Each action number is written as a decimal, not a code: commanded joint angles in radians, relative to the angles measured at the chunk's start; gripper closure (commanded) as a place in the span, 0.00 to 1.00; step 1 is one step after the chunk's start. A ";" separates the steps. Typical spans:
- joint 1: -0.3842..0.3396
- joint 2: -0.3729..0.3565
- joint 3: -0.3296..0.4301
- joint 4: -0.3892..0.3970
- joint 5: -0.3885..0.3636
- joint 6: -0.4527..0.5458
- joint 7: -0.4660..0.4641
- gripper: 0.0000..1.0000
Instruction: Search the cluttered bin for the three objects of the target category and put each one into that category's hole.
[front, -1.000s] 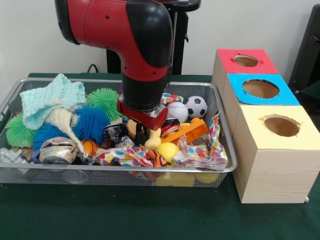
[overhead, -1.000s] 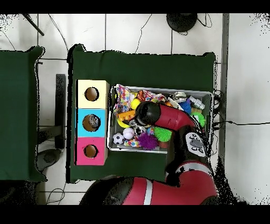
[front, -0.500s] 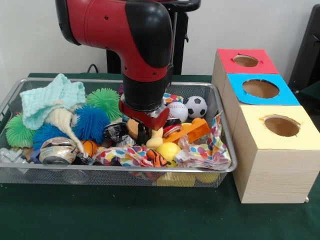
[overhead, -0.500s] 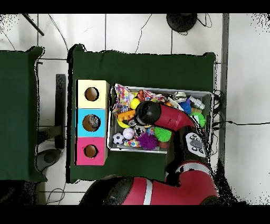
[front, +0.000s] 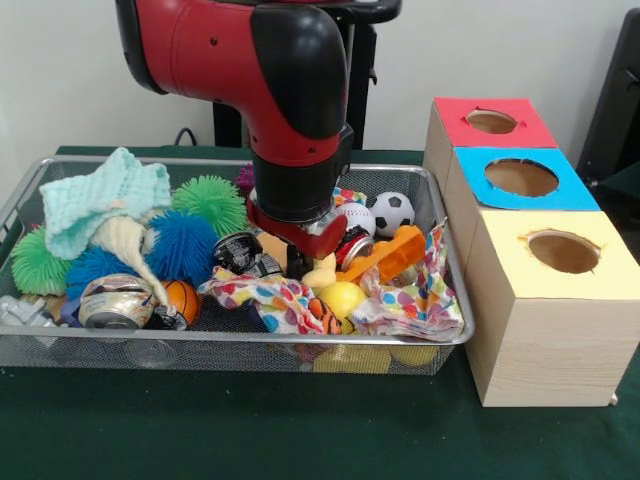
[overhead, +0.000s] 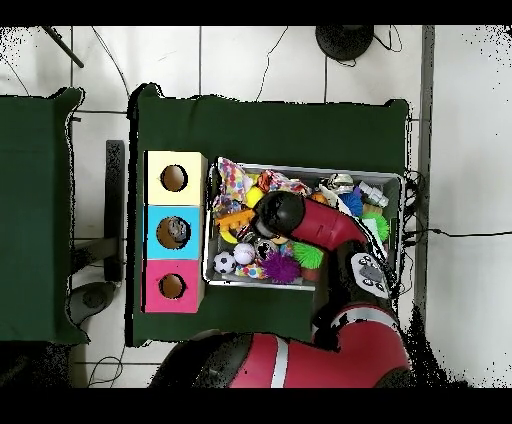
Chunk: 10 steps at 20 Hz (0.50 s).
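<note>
Wire bin packed with toys, red arm reaching into its middle, gripper down among clutter, grip state cannot tell, crushed can just beside it, baseball behind, soccer ball farther right

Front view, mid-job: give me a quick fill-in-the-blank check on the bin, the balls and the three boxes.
1. The box closest to the camera has a ____ top.
2. The soccer ball lies right beside a white ____ with red stitching.
3. The middle box has a ____ top.
4. The pale green knitted cloth lies at the bin's ____ end.

Missing words: yellow; baseball; blue; left
</note>
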 joint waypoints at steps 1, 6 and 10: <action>0.048 0.102 0.093 0.158 0.019 0.096 0.118 1.00; 0.148 0.084 -0.025 0.128 -0.038 0.025 0.156 1.00; 0.209 0.075 -0.136 0.067 -0.068 0.091 0.147 1.00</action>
